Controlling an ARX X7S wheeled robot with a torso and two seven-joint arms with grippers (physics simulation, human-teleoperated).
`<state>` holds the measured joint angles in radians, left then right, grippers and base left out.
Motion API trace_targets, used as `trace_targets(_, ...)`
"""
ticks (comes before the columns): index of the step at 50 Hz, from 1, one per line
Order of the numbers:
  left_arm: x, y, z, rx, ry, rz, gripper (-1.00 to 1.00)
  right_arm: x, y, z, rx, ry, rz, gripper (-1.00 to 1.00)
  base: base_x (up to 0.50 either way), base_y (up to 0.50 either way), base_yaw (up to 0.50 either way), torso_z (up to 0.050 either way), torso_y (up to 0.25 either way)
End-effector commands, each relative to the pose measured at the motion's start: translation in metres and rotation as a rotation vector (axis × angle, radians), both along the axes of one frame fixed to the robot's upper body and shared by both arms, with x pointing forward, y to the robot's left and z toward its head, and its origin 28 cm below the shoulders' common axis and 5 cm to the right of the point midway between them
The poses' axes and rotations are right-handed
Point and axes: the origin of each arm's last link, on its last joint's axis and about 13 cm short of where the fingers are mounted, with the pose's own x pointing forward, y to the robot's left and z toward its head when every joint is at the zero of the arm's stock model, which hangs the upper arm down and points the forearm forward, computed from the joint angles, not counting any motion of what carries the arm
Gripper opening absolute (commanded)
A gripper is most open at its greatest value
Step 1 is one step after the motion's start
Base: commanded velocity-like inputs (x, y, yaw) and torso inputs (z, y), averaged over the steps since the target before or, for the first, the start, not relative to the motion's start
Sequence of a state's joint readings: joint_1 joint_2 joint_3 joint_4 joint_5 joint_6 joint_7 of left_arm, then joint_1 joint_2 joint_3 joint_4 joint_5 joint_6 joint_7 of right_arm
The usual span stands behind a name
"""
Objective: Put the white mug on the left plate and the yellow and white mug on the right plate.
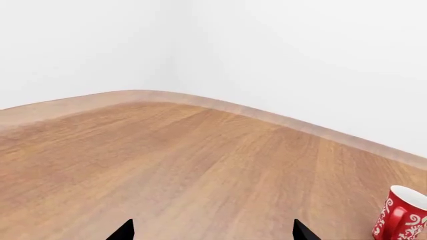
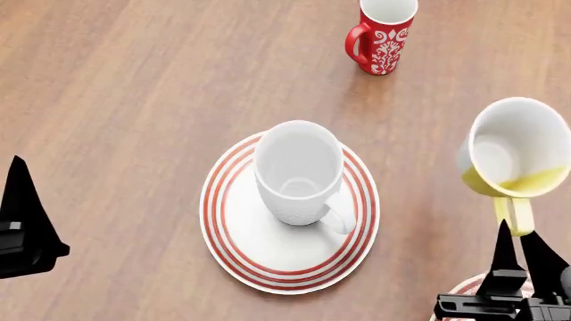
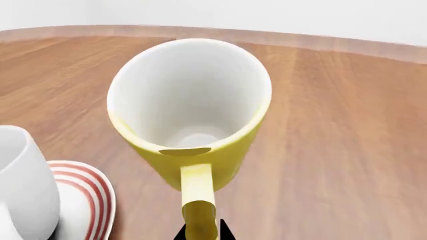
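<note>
Wood-grain counter (image 2: 134,100) runs bare across the left third of the head view, giving the left gripper (image 2: 23,227) wide room; in the left wrist view the counter's rounded far edge meets a plain white wall, with only the red mug (image 1: 402,214) near one corner. The left fingers (image 1: 123,231) stand apart and hold nothing.

On the right, the yellow and white mug (image 2: 517,157) hangs tilted, its mouth tipped toward the head camera and its handle pointing down to the right gripper (image 2: 522,257). The right fingers (image 2: 504,257) close narrowly on that handle, as the right wrist view shows, where the yellow strap runs straight into the dark tips. Its outside is yellow, its inside white, flaring slightly at the rim.

Just under the right gripper a sliver of red-ringed rim shows, probably the right plate (image 2: 464,287), though it is mostly hidden.

The white mug (image 2: 299,170) stands upright on the left plate (image 2: 267,264), handle toward the right, well clear of both grippers.
</note>
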<state>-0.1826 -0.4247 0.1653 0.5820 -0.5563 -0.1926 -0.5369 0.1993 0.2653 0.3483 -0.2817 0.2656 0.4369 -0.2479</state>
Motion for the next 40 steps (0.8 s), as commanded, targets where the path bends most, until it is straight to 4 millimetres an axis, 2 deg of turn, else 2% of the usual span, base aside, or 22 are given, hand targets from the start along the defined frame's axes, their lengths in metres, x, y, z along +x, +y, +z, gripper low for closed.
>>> trace_targets(1, -0.002, 0.0, 0.001, 0.001, 0.001, 0.001, 1.0, -0.04, -0.003, 0.003, -0.004, 0.033, -0.011, -1.0, 0.0, 0.0, 0.0, 0.0, 0.0)
trace_targets(8, -0.002, -0.001, 0.002, -0.001, 0.003, 0.003, 1.0, -0.067, -0.002, 0.005, 0.001, 0.052, -0.024, -1.0, 0.0, 0.0, 0.0, 0.0, 0.0)
trace_targets(22, -0.003, -0.003, 0.003, 0.0, 0.001, 0.002, 1.0, -0.107, -0.005, -0.006, 0.012, 0.111, -0.032, -1.0, 0.0, 0.0, 0.0, 0.0, 0.0)
trace_targets(35, -0.002, -0.003, 0.002, 0.002, 0.006, 0.0, 1.0, -0.13, -0.004, -0.016, -0.006, 0.183, -0.024, -1.0, 0.0, 0.0, 0.0, 0.0, 0.001)
trace_targets(40, -0.003, -0.003, 0.003, 0.003, 0.004, 0.0, 1.0, -0.138, -0.004, -0.014, -0.014, 0.172, -0.027, -1.0, 0.0, 0.0, 0.0, 0.0, 0.0)
